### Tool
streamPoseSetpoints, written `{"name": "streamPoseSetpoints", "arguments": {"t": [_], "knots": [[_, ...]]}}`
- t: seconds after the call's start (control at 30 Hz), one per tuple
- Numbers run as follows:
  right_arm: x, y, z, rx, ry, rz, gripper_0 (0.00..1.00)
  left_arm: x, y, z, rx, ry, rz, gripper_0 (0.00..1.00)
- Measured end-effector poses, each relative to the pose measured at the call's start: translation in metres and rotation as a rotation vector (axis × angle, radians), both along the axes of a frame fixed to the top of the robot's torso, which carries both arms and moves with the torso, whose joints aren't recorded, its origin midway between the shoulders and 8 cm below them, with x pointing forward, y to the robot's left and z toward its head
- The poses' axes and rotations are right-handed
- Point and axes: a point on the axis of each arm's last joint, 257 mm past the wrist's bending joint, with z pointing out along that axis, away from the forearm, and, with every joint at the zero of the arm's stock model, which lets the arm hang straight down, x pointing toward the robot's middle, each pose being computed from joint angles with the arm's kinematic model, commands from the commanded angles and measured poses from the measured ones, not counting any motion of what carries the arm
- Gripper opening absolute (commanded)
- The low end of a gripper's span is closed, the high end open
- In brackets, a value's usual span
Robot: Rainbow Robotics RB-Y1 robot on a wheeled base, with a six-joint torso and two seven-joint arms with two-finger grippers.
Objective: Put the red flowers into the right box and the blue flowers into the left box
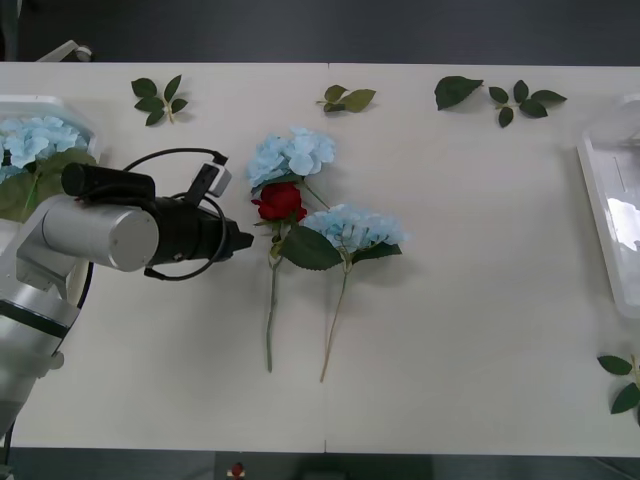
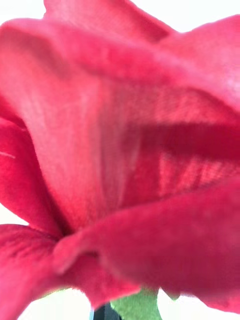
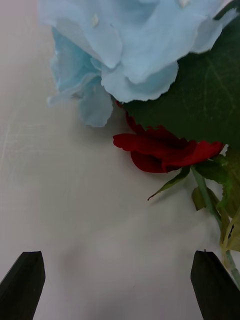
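Observation:
A red flower (image 1: pixel 280 202) lies mid-table between two blue flowers (image 1: pixel 292 155) (image 1: pixel 352 228), its stem running toward the front edge. My left gripper (image 1: pixel 243 241) hovers just left of it, open and holding nothing. In the left wrist view, the black fingertips (image 3: pixel 22 285) stand wide apart over bare table, short of the red bloom (image 3: pixel 165 152) and the blue cluster (image 3: pixel 125 45). The left box (image 1: pixel 60 108) at the far left holds a blue flower (image 1: pixel 35 140). The right box (image 1: pixel 600 200) is at the right edge. A red bloom (image 2: pixel 120 150) sits close against the right wrist camera, with a dark finger (image 2: pixel 103 313) at bottom centre by its green base.
Loose green leaf sprigs lie along the back of the table (image 1: pixel 158 98) (image 1: pixel 347 98) (image 1: pixel 500 97) and at the front right (image 1: pixel 625 385). The white tabletop is bare to the right of the flowers and in front of them.

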Motion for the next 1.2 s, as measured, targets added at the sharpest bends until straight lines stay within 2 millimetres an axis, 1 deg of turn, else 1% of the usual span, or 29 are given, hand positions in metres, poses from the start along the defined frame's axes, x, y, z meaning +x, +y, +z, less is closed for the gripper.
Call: {"name": "streamPoseSetpoints", "arguments": {"t": [0.03,0.1,0.23,0.4,0.43,0.47,0.5,0.53,0.57,0.8,0.9,0.97,1.0,1.1,1.2], "knots": [[0.001,-0.011,0.001,-0.03,-0.011,-0.013,0.0,0.0,-0.001,-0.002,0.017,-0.005,-0.002,0.84],[0.004,-0.025,-0.001,-0.074,-0.026,-0.03,0.0,0.0,-0.006,-0.006,0.036,-0.01,-0.008,0.84],[0.009,-0.041,-0.011,-0.165,-0.024,-0.04,0.0,-0.001,-0.016,-0.01,0.056,-0.019,-0.019,0.84],[0.014,-0.038,-0.031,-0.196,-0.011,-0.035,0.0,-0.002,-0.026,-0.01,0.047,-0.023,-0.026,0.84],[0.016,-0.038,-0.034,-0.197,-0.013,-0.034,0.11,-0.002,-0.028,-0.009,0.044,-0.024,-0.027,0.84],[0.016,-0.037,-0.036,-0.197,-0.014,-0.034,0.42,-0.001,-0.029,-0.009,0.041,-0.026,-0.027,0.84],[0.017,-0.037,-0.038,-0.196,-0.014,-0.035,0.59,-0.001,-0.03,-0.009,0.04,-0.026,-0.028,0.84],[0.016,-0.038,-0.039,-0.196,-0.013,-0.037,0.88,-0.002,-0.031,-0.009,0.038,-0.026,-0.028,0.85],[0.016,-0.038,-0.04,-0.195,-0.012,-0.039,1.0,-0.002,-0.033,-0.009,0.035,-0.025,-0.03,0.84],[0.016,-0.038,-0.04,-0.192,-0.012,-0.04,1.0,0.0,-0.043,-0.009,0.05,-0.042,-0.03,0.85],[0.018,-0.029,-0.043,-0.158,-0.014,-0.033,1.0,0.001,-0.046,-0.009,0.063,-0.051,-0.03,0.84],[0.018,-0.016,-0.045,-0.128,-0.001,-0.019,1.0,0.001,-0.047,-0.011,0.076,-0.055,-0.032,0.85],[0.019,-0.006,-0.047,-0.104,0.003,-0.005,1.0,0.0,-0.047,-0.012,0.086,-0.057,-0.036,0.84],[0.02,0.031,-0.051,-0.017,0.012,0.054,1.0,-0.003,-0.051,-0.018,0.121,-0.06,-0.054,0.85],[0.011,0.068,-0.053,0.06,0.034,0.121,1.0,-0.008,-0.056,-0.026,0.133,-0.047,-0.071,0.84]]}}
